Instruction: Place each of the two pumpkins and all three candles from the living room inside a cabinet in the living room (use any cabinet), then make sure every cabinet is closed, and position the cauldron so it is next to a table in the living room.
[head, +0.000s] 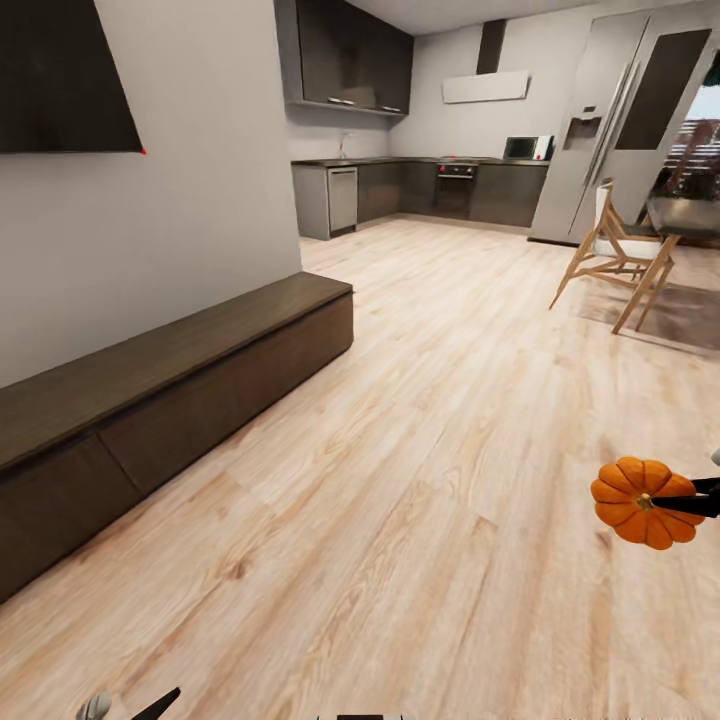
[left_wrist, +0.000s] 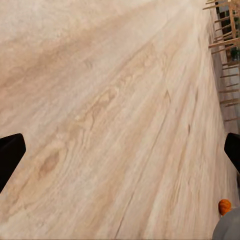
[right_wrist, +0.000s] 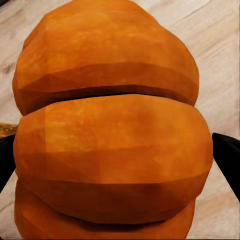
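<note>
The long dark cabinet (head: 170, 390) runs along the left wall, its drawer fronts flush and handle-less. At the right, the right gripper (head: 690, 497) has its jaws clenched on a pumpkin (head: 640, 500) above the wooden floor (head: 420, 480). It looks rigid, light and smooth-ribbed; gripping across its flanks seems safest. The left gripper (left_wrist: 120, 155) is spread wide, holding nothing.

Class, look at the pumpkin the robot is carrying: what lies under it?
Under the pumpkin, held in the right gripper, is bare light wooden floor. The floor patch directly beneath is covered by the pumpkin itself.
</note>
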